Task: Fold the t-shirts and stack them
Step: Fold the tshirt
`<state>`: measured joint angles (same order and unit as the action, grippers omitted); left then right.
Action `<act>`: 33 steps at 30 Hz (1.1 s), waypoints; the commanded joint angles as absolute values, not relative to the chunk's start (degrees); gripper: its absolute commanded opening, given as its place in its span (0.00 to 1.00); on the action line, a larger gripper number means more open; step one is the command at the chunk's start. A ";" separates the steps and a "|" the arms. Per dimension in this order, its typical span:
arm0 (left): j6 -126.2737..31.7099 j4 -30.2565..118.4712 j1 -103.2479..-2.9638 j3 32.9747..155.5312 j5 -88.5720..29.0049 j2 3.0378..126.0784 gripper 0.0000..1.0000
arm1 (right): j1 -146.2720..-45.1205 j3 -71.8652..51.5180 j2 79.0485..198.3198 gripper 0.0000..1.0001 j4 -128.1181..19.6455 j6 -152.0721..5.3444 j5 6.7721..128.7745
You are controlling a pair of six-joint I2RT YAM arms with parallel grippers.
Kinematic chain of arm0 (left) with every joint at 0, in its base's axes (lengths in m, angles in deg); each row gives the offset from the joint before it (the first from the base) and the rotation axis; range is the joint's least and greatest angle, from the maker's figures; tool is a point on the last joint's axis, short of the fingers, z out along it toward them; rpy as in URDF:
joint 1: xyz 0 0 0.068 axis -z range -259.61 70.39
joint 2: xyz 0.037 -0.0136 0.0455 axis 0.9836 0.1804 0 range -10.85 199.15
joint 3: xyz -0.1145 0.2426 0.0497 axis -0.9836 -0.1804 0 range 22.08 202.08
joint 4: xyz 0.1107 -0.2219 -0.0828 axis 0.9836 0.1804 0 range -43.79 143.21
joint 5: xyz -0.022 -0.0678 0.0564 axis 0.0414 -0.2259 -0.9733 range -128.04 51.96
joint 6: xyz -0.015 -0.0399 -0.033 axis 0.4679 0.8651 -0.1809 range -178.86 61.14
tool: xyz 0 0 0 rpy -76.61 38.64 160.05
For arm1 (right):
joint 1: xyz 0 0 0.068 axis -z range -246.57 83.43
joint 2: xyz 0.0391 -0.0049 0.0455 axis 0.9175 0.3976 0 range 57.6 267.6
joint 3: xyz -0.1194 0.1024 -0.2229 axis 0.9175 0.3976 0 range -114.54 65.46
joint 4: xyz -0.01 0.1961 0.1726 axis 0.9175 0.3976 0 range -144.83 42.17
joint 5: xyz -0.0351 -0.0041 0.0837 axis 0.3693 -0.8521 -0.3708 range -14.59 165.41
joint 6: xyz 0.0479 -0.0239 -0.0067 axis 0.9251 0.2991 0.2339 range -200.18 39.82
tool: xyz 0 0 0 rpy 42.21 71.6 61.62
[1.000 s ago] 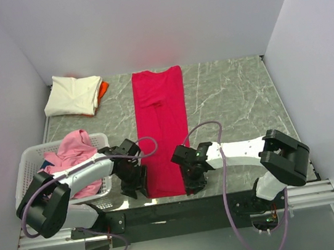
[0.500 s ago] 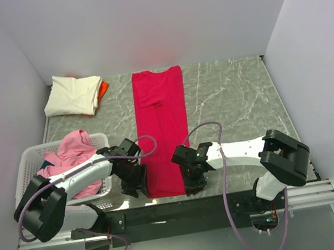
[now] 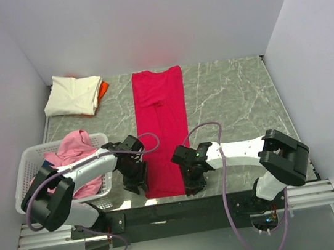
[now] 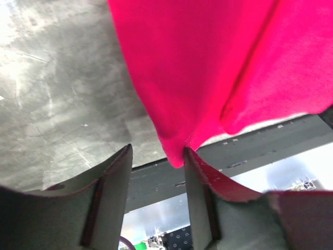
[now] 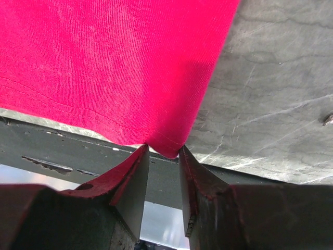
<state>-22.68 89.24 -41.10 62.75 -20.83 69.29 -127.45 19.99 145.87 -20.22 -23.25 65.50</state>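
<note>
Crimson t-shirt (image 3: 162,119): laid in a long narrow strip on the table (image 3: 232,103), running 12 to 6 o'clock, with the hem at the near edge.

Left gripper (image 4: 156,156): jaws held well apart. The hem's 7 o'clock corner is bunched and touches one finger (image 4: 200,182) only, and nothing is pinched.

Right gripper (image 5: 164,153): jaws almost closed, with the 5 o'clock hem corner between the tips, not yet pinched.

Cream-white t-shirt (image 3: 74,94): folded at 10 o'clock, with the orange t-shirt (image 3: 104,86) showing under it.

Pink t-shirt (image 3: 74,150): heaped in the basket (image 3: 29,160) at 8 o'clock.

The marbled table (image 3: 231,97) carries a red t-shirt (image 3: 162,119), a cream t-shirt (image 3: 74,94), an orange t-shirt (image 3: 104,86) and a basket (image 3: 31,157).
</note>
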 commanded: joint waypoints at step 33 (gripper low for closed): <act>-19.67 92.88 -32.85 64.09 -29.52 77.57 0.00 | -127.48 27.66 141.19 0.09 -17.48 -17.34 70.93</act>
